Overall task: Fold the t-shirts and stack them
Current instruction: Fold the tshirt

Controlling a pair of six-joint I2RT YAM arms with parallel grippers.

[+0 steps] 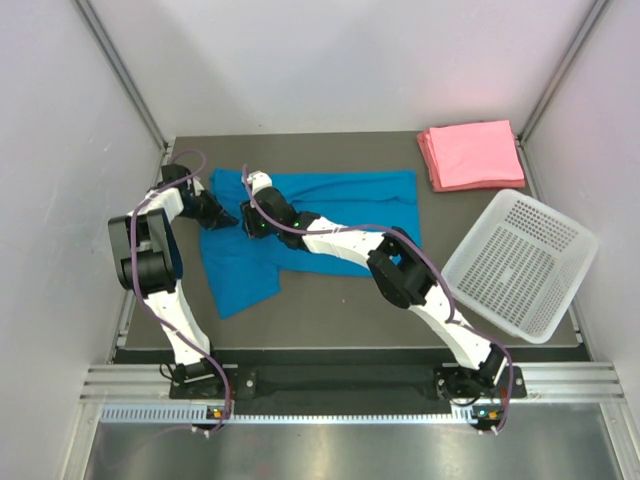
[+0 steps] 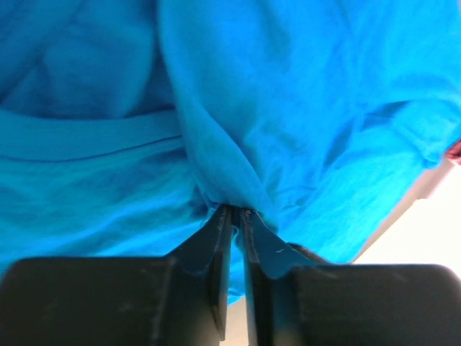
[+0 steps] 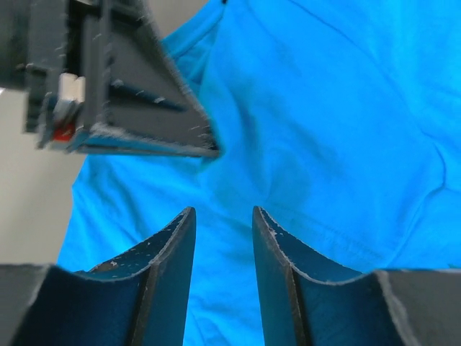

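The blue shirt (image 1: 340, 195) lies spread on the counter (image 1: 330, 310), left of centre. Its body runs towards 3 o'clock, and a flap hangs down towards 7 o'clock, so it is not yet folded. The left gripper (image 2: 236, 210) is clenched on a raised pinch of blue cloth at the shirt's 9 o'clock end. The cloth gathers into a ridge right at the fingertips. That grasp probably serves to lift or drag this edge over for a fold.

The right gripper (image 3: 222, 213) hovers just beside it over the same end. Its jaws are apart with only flat cloth below and nothing between them, so it is released. It looks placed to take a second hold nearby so that both arms can carry the edge together.

The pink stack (image 1: 470, 155) sits folded at the 1 o'clock corner, well apart, likely where the blue one should end up. The basket (image 1: 520, 260) stands tilted at 4 o'clock.

In the top view both wrists cover the shirt's 9 o'clock end, so its outline there is hidden. I cannot tell whether the left gripper holds collar, sleeve or hem, though a stitched band crosses the left wrist view. How many shirts make up the pink stack is unclear. A reddish sliver at the right edge of the left wrist view is too cut off to name.
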